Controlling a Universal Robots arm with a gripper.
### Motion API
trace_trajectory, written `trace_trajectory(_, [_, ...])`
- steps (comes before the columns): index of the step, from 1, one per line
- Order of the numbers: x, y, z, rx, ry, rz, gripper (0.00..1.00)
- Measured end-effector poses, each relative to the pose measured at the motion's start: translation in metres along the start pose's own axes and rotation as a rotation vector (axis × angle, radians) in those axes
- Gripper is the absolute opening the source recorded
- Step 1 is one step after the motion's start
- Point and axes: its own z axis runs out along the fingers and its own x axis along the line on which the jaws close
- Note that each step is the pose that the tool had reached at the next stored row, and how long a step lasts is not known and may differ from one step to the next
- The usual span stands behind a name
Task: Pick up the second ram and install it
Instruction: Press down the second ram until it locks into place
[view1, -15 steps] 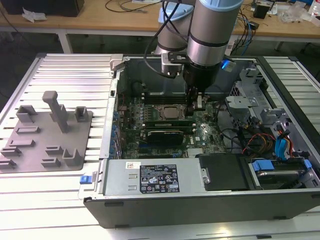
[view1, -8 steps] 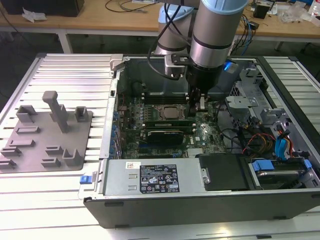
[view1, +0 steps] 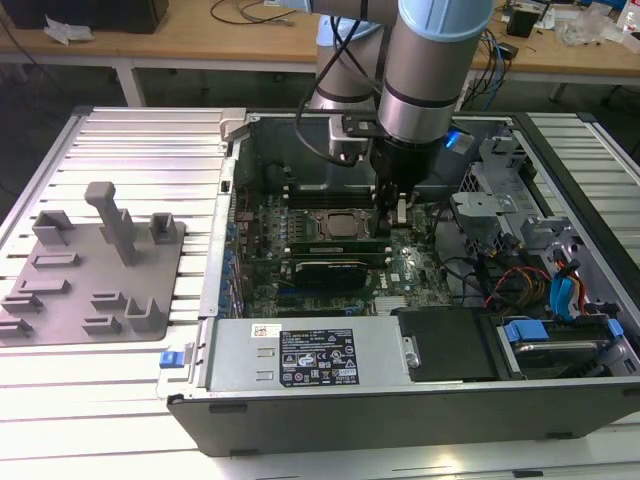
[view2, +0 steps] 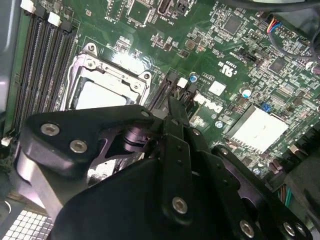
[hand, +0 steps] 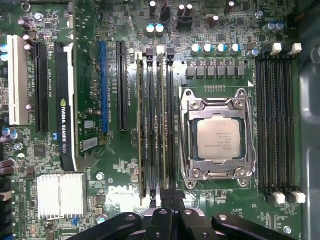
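Closing in from the tips, we see the fingers (hand: 166, 205) drawn together, with hardly a slit between them in the first wrist view. The gripper (hand: 173, 199) stands over the end of the bank of memory slots that lies just beside the CPU socket (hand: 217, 137). The second ram (hand: 163, 125) stands on edge in one of those slots, running the length of the bank, and its near end passes under the fingertips. We cannot tell whether the tips touch it. Another stick (hand: 141, 125) sits in a slot on the far side of the same bank from the socket, parallel to the ram and near it.

In the second wrist view the gripper (view2: 173, 111) points down at the slot latches by the socket's corner.

Farther out on the motherboard (hand: 125, 165), a graphics card (hand: 66, 110) fills a long slot beyond the bank, and a finned heatsink (hand: 60, 196) sits near the card's end.

In the exterior view the gripper (view1: 398, 212) hangs upright inside the open case (view1: 400, 425), close to the middle of the board. On the slatted table (view1: 150, 150), well apart from the case toward the exterior view's left, rests a grey holder (view1: 95, 265) with posts.
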Motion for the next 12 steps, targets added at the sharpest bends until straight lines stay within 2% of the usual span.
trace_trajectory(5, [-0.0001, 0.0, 0.0084, 0.0001, -0.0001, 0.0, 0.08])
trace_trajectory(12, [0.0, 0.0, 0.0123, -0.0001, 0.0003, 0.0, 0.08])
